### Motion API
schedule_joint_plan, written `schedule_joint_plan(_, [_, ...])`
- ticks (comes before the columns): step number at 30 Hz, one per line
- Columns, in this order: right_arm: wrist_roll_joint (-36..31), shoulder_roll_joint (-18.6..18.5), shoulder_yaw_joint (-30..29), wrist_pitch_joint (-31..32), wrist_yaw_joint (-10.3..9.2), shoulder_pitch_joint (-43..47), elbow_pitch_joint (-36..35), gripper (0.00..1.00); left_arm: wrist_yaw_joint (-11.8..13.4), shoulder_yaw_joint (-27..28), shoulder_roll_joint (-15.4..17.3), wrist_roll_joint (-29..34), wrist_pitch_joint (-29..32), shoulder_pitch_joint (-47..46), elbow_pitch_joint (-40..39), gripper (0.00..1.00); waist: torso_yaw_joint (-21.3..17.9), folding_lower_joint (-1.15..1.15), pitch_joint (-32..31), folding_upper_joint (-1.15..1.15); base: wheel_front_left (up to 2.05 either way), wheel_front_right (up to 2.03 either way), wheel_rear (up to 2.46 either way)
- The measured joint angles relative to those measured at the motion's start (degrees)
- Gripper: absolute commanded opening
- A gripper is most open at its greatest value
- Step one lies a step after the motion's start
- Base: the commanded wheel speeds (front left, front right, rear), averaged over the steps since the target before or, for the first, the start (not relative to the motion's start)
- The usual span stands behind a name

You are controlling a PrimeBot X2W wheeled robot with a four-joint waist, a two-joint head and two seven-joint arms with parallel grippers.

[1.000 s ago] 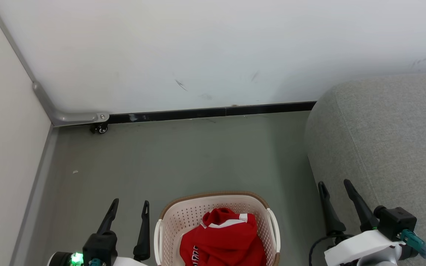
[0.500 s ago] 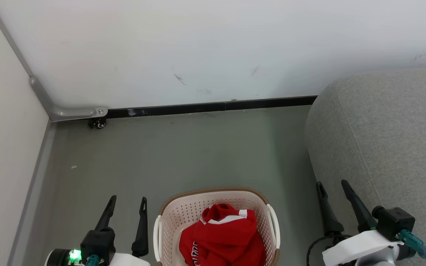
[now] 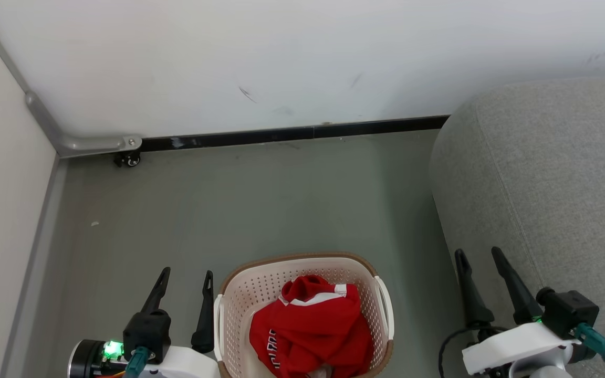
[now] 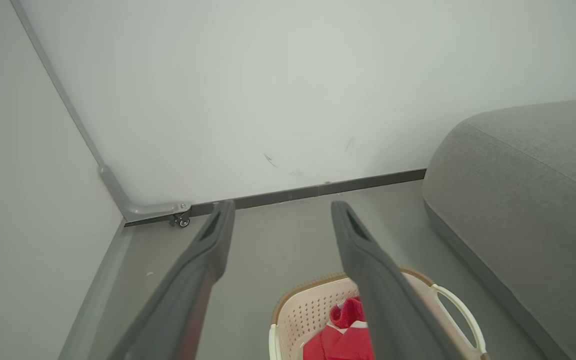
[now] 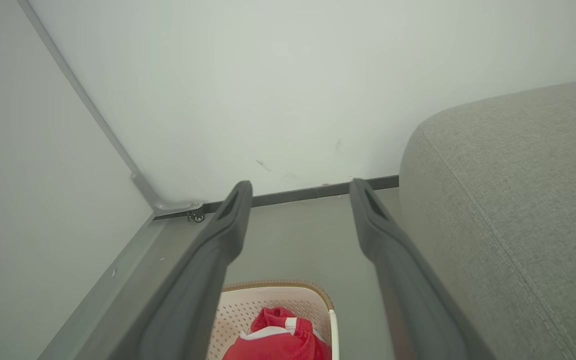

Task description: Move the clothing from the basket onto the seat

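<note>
Grey floor (image 3: 281,199): one basket (image 3: 260,294) of clothing (image 3: 308,331), one seat (image 3: 554,184); left gripper (image 3: 187,273) and right gripper (image 3: 477,252) hold fingers (image 3: 514,289) wide.

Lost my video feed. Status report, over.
Left gripper open, right gripper open, both empty. Clothing in basket, seat to its right. Nothing seen in the way.

Basket (image 3: 239,296) near end cut by head view's bottom edge; clothing (image 3: 313,328) lettering (image 3: 272,338) folded, unreadable; seat (image 3: 544,184) runs off right edge.
</note>
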Motion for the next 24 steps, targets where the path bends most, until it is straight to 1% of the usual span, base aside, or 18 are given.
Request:
schedule_joint_plan(6, [0.0, 0.0, -1.0, -0.2, 0.0, -1.0, -1.3, 1.0, -0.1, -0.7, 0.0, 0.3, 0.0, -0.9, 2.2, 1.0, -0.5, 0.0, 1.6, 0.0, 0.0, 0.0, 0.0])
schedule_joint_plan(19, [0.4, 0.0, -3.2, -0.6, 0.0, -3.7, -3.8, 1.0, -1.9, -3.0, 0.8, 2.8, -0.2, -5.6, 5.0, 1.0, -2.2, -0.01, 7.2, 0.0, 0.0, 0.0, 0.0])
schedule_joint_plan(24, [0.7, 0.0, -4.0, -0.7, 0.0, -4.7, -4.5, 1.0, -2.1, -3.4, 1.2, 3.3, -0.2, -7.9, 6.5, 1.0, -3.2, -0.01, 9.8, 0.0, 0.0, 0.0, 0.0])
